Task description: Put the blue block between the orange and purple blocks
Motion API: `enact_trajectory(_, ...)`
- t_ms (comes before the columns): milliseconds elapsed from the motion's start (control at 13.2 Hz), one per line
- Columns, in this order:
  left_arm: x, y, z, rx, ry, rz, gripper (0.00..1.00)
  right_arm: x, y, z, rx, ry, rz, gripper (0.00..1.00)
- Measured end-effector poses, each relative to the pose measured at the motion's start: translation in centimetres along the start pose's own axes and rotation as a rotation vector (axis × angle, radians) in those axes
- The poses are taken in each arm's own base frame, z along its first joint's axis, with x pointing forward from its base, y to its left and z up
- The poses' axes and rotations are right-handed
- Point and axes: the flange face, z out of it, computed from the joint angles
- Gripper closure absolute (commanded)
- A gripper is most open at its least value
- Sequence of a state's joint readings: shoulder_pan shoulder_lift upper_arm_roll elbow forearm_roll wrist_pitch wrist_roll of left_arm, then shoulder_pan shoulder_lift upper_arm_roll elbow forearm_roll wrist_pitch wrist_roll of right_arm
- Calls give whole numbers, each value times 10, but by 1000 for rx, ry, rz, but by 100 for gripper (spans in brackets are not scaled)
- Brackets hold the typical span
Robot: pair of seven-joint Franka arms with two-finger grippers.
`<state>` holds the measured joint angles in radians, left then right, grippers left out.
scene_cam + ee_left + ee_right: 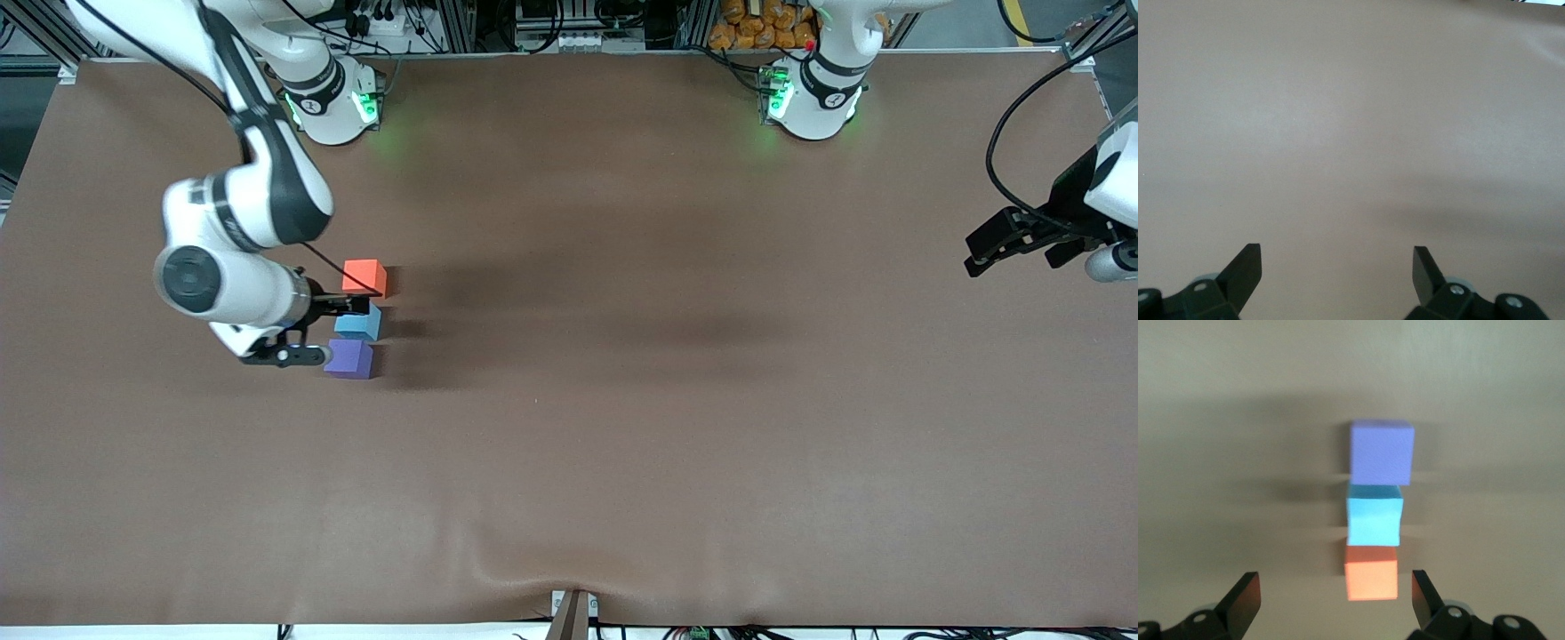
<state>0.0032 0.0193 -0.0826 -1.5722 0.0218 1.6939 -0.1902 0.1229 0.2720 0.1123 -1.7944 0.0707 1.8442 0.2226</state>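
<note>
The blue block [359, 323] sits on the table between the orange block [364, 276] and the purple block [349, 358], the three in a tight row toward the right arm's end. In the right wrist view the purple block [1381, 452], blue block [1373, 515] and orange block [1371, 575] line up. My right gripper [322, 331] hovers above and just beside the row, open and empty, with the orange block showing between its fingers [1335, 593]. My left gripper [1022, 249] waits open and empty at the left arm's end, over bare table [1337, 267].
The brown table cover [622, 400] stretches wide around the blocks. The arm bases [333, 102] stand along the edge farthest from the front camera. A small bracket [573, 613] sits at the edge nearest the front camera.
</note>
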Motion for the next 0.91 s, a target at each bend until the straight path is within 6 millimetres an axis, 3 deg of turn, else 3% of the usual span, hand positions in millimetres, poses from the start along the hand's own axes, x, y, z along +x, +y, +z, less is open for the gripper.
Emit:
enact_trajectory(303,1,0,0,-1,3,0,0,2,-7,-118,33,120,-23,0)
enact_trajectory(531,1,0,0,-2,9,0,0,-16,22,-203,9,169,8,0)
enact_trajectory(682,1,0,0,-2,10,0,0,-35,41,-243,-37,207,30,0)
enact_trajectory(910,1,0,-1,-2,10,0,0,-85,46,-280,-70,187,36,0)
